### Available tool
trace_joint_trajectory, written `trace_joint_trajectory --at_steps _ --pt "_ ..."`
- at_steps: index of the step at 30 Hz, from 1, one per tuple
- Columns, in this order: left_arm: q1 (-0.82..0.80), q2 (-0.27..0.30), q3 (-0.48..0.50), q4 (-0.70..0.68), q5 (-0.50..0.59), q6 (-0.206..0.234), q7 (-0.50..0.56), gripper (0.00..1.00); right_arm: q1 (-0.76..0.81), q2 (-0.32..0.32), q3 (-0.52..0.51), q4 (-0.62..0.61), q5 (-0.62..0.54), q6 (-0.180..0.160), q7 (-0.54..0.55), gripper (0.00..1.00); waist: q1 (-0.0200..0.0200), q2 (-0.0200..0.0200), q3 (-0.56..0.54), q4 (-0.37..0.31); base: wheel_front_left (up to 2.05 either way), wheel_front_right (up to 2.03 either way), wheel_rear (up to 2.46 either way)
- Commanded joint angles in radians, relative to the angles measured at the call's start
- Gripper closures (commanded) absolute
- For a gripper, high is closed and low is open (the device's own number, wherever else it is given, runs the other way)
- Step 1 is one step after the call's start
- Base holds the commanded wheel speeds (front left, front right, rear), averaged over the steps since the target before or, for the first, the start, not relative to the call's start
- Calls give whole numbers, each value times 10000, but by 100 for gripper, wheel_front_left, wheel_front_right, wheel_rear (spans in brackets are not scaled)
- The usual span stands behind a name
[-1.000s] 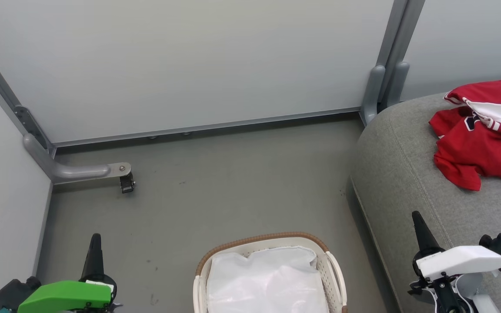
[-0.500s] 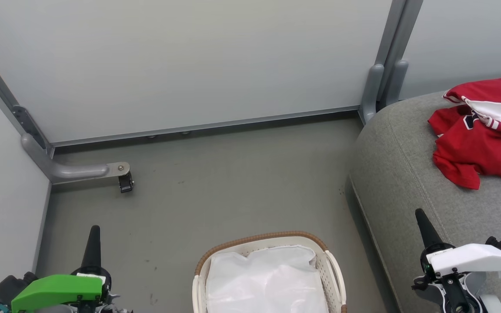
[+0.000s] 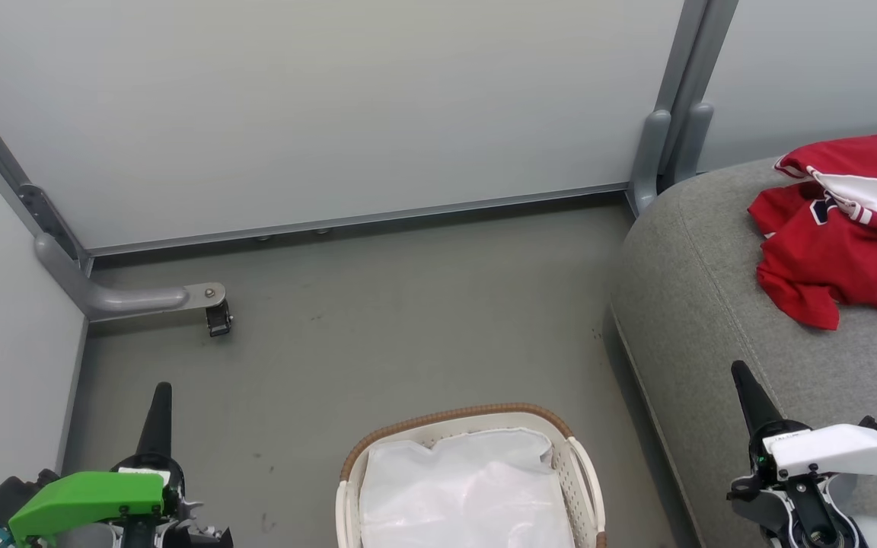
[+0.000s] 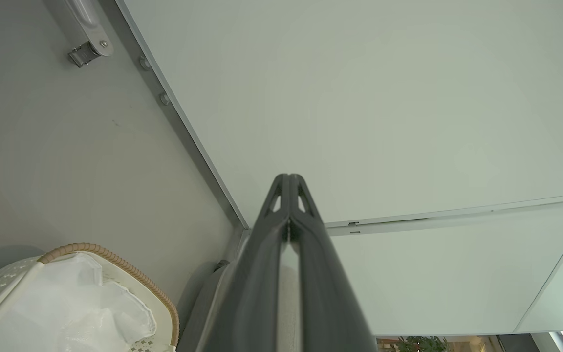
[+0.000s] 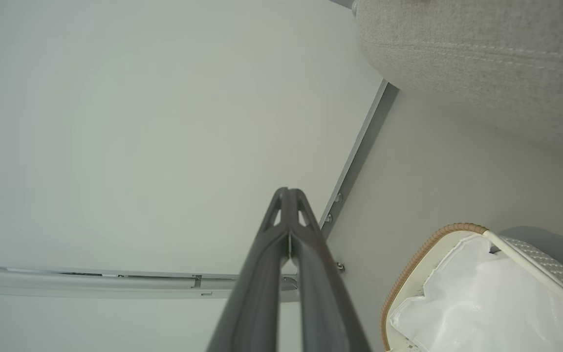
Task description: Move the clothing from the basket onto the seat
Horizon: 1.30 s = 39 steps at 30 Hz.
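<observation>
Clothing (image 3: pixel 838 255) heaped on seat (image 3: pixel 705 320). Basket (image 3: pixel 446 418) on floor (image 3: pixel 408 304), white liner (image 3: pixel 469 487) showing. Left gripper (image 3: pixel 161 390) and right gripper (image 3: pixel 738 371): fingers pressed together.

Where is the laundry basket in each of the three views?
Head view: basket at bottom centre, cut off by the bottom edge.
Left wrist view: basket in the lower left corner.
Right wrist view: basket in the lower right corner.
Shared landmark: the grey rail at the foot of the wall, beyond the basket.

Head camera high, angled down; wrist cameras low, toward the wall (image 4: pixel 408 98); basket (image 3: pixel 450 417) common to all.
</observation>
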Motion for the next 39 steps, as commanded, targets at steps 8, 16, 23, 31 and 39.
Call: trace_joint_trajectory --at_steps 8,16,23,31,39 --pt "-335 52 100 -70 -691 -67 199 100 -183 -59 -136 -147 782 -4 211 100 0 88 19 -19 0 0 0" --pt "-450 54 170 -67 -1229 -83 361 100 -182 -64 -232 -195 1405 -5 377 100 0 95 37 -38 0 0 0" --pt "-531 56 221 -63 -1658 -98 487 100 -174 -67 -307 -232 1911 -6 506 100 0 101 53 -54 0 0 0" --pt "-621 57 275 -58 -2188 -99 642 100 -175 -70 -393 -277 2511 -5 655 100 0 109 73 -74 0 0 0" --pt "-596 58 282 -52 -2249 -103 684 100 -173 -70 -402 -282 2600 -5 683 100 0 111 78 -79 0 0 0"
